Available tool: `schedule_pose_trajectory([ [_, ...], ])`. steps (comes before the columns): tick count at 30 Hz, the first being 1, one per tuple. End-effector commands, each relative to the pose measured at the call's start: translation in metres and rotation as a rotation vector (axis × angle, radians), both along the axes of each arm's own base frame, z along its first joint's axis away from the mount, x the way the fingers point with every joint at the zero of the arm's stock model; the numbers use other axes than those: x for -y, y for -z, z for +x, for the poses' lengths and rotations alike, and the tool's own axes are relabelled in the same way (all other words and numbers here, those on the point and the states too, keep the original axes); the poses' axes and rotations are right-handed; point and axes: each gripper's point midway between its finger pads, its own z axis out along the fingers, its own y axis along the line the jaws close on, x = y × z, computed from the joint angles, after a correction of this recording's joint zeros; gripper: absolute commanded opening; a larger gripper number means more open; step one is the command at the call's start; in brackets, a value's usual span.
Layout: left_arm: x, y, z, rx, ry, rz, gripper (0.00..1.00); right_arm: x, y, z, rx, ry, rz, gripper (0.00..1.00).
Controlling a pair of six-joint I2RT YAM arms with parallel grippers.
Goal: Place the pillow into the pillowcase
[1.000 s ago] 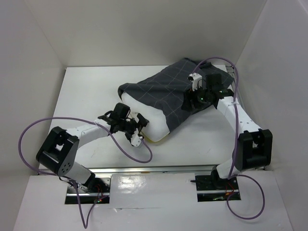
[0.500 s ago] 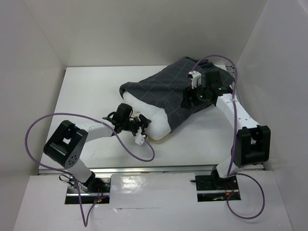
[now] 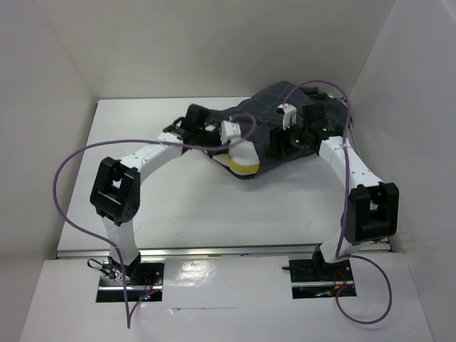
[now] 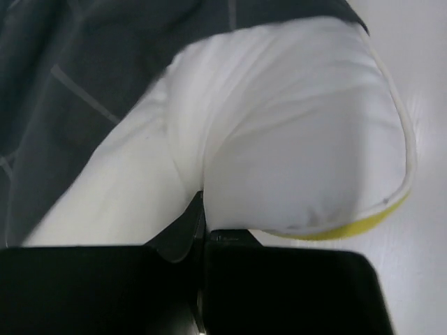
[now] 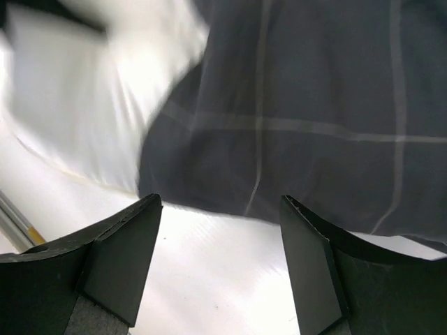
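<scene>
The white pillow (image 3: 242,152) sticks out of the dark grid-patterned pillowcase (image 3: 274,117) at the back of the table, bunched up, with its yellow trim at the near end. My left gripper (image 3: 229,131) is shut on a fold of the pillow (image 4: 293,139), beside the pillowcase (image 4: 84,70) mouth; its jaws (image 4: 202,208) meet with white fabric pinched between them. My right gripper (image 5: 220,202) stands open well above the table, at the pillowcase (image 5: 314,105) edge, touching nothing. It hovers over the right side of the pillowcase in the top view (image 3: 286,128). The pillow (image 5: 77,105) shows blurred at upper left.
The white table (image 3: 142,206) is closed in by white walls on the left, back and right. Purple cables (image 3: 68,178) loop off both arms. A metal rail (image 3: 228,251) runs along the near edge.
My left gripper has shut on the pillow and swung back and right, bunching the pillow up against the pillowcase. The right gripper has barely moved.
</scene>
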Motion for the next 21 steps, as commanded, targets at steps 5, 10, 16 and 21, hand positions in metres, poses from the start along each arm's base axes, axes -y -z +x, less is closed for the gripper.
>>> schedule_pose_trajectory([
  [5,-0.027,-0.084,0.049,-0.483,-0.389,-0.328,0.0,-0.016,-0.039,-0.002,0.09,-0.051,0.071,0.74],
  [10,-0.03,-0.091,0.057,-0.49,-0.411,-0.352,0.0,-0.023,-0.053,0.008,0.111,-0.043,0.093,0.74],
  [16,-0.027,-0.104,0.062,-0.489,-0.417,-0.377,0.0,-0.054,-0.084,0.01,0.148,-0.097,0.165,0.74],
  [21,-0.024,-0.118,0.072,-0.461,-0.421,-0.404,0.0,-0.082,-0.077,0.001,0.086,-0.139,0.182,0.74],
])
